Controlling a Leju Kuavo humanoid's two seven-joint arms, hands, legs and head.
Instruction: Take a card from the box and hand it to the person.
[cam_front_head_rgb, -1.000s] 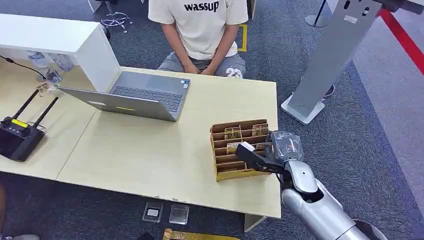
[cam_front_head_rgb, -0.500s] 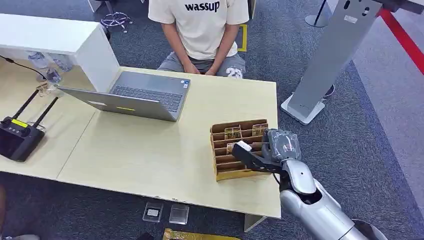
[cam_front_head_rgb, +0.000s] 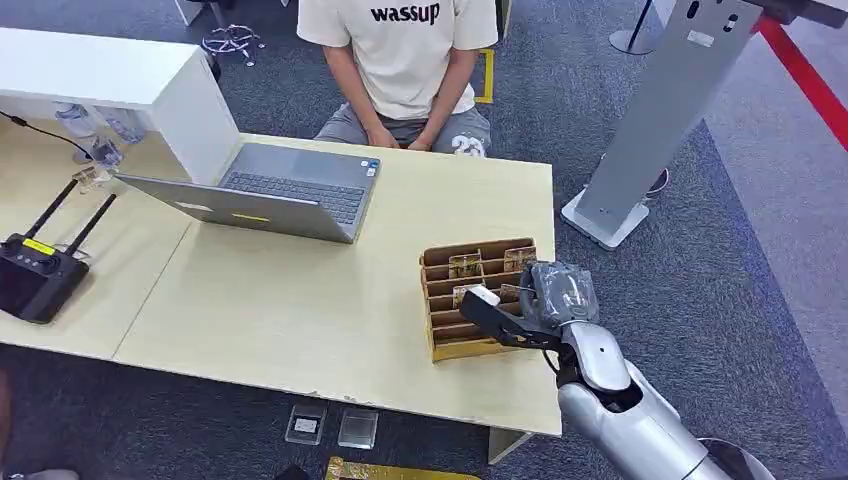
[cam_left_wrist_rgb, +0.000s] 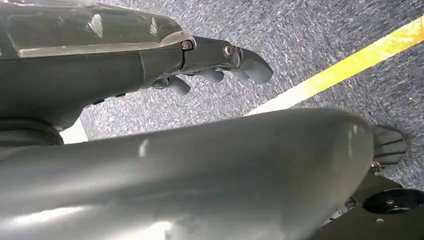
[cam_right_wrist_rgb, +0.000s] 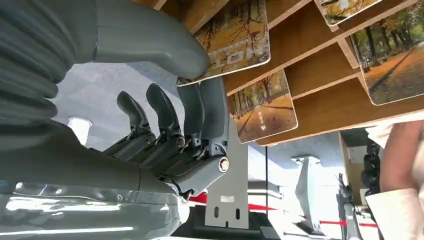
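A brown cardboard box (cam_front_head_rgb: 441, 347) with slotted rows stands near the table's right front corner, with several autumn-picture cards (cam_front_head_rgb: 466, 266) in it. My right hand (cam_front_head_rgb: 540, 305) reaches into the box from the right. In the right wrist view its thumb (cam_right_wrist_rgb: 150, 42) lies on one card (cam_right_wrist_rgb: 240, 45) and the fingers (cam_right_wrist_rgb: 212, 112) press beneath it, pinching the card's edge while it sits among the wooden dividers (cam_right_wrist_rgb: 320, 65). My left hand (cam_left_wrist_rgb: 220, 62) hangs over the carpet, holding nothing, fingers loosely bent. The person (cam_front_head_rgb: 405, 50) sits across the table, hands in lap.
An open grey laptop (cam_front_head_rgb: 290, 190) sits mid-table, left of the box. A black controller with antennas (cam_front_head_rgb: 35, 275) lies at the far left beside a white cabinet (cam_front_head_rgb: 120, 80). A grey stand (cam_front_head_rgb: 650, 130) rises to the right of the table (cam_front_head_rgb: 300, 300).
My right hand has shifted slightly left, deeper over the box's front rows. The person and the table objects have not moved.
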